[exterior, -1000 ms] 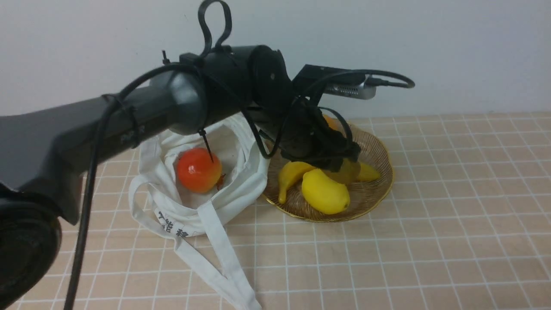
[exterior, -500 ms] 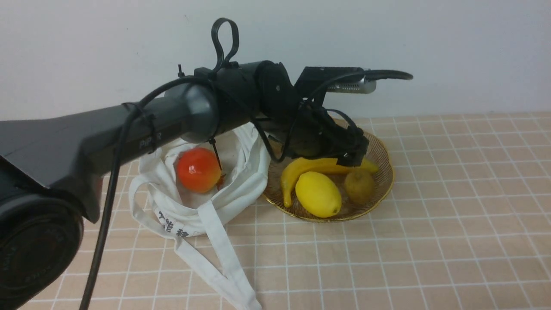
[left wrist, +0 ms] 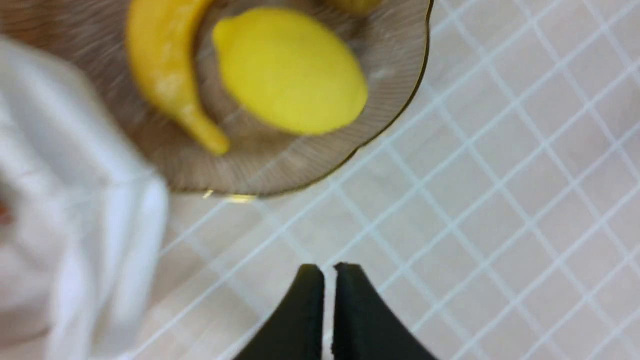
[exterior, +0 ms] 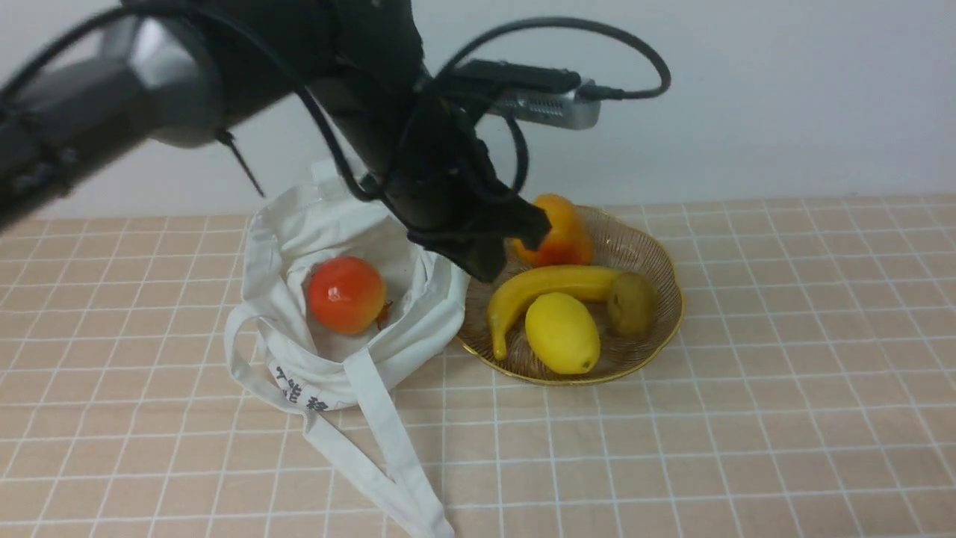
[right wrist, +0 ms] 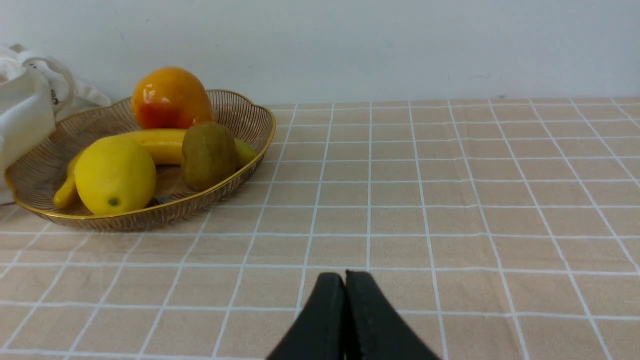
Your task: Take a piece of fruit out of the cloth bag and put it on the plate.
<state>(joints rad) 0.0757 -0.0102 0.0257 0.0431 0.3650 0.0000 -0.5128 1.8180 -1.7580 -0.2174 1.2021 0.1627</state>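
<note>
The brownish-green kiwi point(exterior: 632, 301) lies in the gold wire plate point(exterior: 667, 264), against the banana's end; it also shows in the right wrist view point(right wrist: 209, 155). The white cloth bag point(exterior: 299, 217) lies open left of the plate. My left gripper point(exterior: 493, 265) hangs above the gap between the bag and the plate, shut and empty point(left wrist: 329, 267). My right gripper point(right wrist: 345, 275) is shut and empty, low over the table to the right of the plate point(right wrist: 260, 145); it does not show in the front view.
A glossy red-orange fruit point(exterior: 346, 294) sits inside the bag. The plate also holds a lemon point(exterior: 562, 332), a banana point(exterior: 545, 284) and an orange-red fruit point(exterior: 564, 232). The bag's strap point(exterior: 388, 448) trails toward the front edge. A wall stands behind the table.
My left gripper let go of the kiwi in the plate, rose and swung back left toward the bag. The kiwi shifted slightly against the banana's end.
</note>
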